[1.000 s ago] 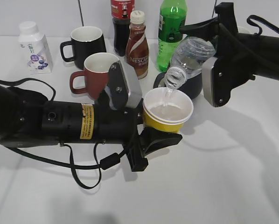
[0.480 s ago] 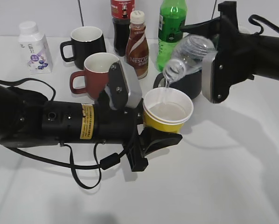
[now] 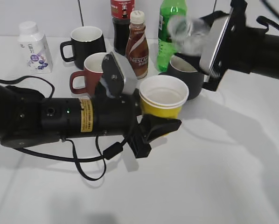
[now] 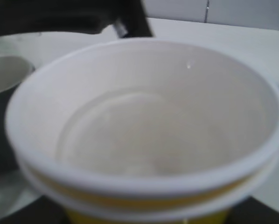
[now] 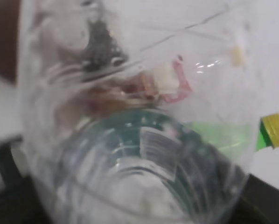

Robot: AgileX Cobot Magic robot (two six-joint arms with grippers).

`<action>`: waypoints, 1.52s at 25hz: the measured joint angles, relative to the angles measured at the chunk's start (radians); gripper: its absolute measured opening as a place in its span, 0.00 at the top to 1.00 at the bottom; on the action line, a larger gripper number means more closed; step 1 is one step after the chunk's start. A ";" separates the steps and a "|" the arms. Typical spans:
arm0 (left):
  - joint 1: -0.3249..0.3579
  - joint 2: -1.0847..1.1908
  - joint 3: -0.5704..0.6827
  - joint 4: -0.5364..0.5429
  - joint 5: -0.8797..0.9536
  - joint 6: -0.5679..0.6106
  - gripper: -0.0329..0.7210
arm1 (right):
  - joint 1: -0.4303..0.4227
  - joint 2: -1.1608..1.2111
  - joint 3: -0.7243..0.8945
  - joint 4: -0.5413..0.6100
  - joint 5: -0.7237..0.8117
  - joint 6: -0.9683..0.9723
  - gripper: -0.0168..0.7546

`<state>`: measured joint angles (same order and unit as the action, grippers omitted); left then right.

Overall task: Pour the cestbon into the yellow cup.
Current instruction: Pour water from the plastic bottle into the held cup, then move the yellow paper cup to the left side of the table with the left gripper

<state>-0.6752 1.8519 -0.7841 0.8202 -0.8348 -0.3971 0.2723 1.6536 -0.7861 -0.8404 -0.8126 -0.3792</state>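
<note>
Up at the right, the cestbon (image 3: 188, 32) is gripped by the right tool (image 3: 213, 44), tilted and blurred, its open mouth toward the upper left, above the dark mug (image 3: 186, 79) and in front of the green soda bottle (image 3: 170, 28). The right wrist view is filled by the clear bottle wall with the green soda bottle showing through it. Below and left of it, the yellow cup (image 3: 163, 97) sits upright, clamped in the left tool (image 3: 151, 123) above the white table (image 3: 214, 177); the left wrist view shows a shallow layer of water in its white inside. Behind stand a red mug (image 3: 90, 74), a black mug (image 3: 86, 42), a Nescafe bottle (image 3: 137, 46) and a white bottle (image 3: 34, 47)
</note>
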 joint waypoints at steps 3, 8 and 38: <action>0.015 -0.022 0.002 -0.009 0.001 0.000 0.44 | 0.000 0.000 0.000 0.006 -0.072 0.222 0.37; 0.059 -0.106 0.036 -0.053 -0.001 0.000 0.44 | 0.000 0.000 0.000 0.129 -0.177 0.504 0.37; 0.560 -0.330 0.149 -0.192 0.194 0.000 0.44 | -0.036 0.000 -0.012 0.776 0.182 0.495 0.37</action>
<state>-0.1156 1.5222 -0.6354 0.6284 -0.6412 -0.3975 0.2365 1.6536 -0.7979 -0.0642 -0.6302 0.1156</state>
